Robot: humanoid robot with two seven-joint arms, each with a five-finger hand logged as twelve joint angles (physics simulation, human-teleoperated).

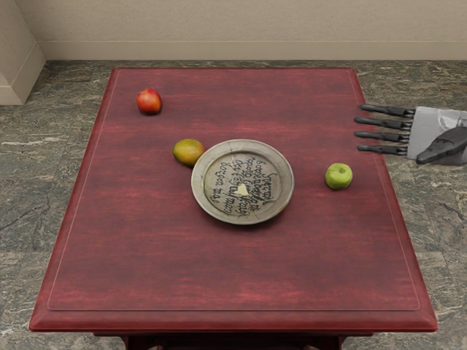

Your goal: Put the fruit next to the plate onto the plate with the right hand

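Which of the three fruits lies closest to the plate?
The mango, right beside the plate at its upper-left rim; the green apple and red apple lie clearly apart.

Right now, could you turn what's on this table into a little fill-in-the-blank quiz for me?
1. The number of fruits lying on the plate is ____.
2. The yellow-orange fruit sits right beside the plate's upper ____ rim.
3. The apple on the plate's right is coloured ____.
4. The right hand, fingers straight, holds ____.
Missing words: zero, left, green, nothing.
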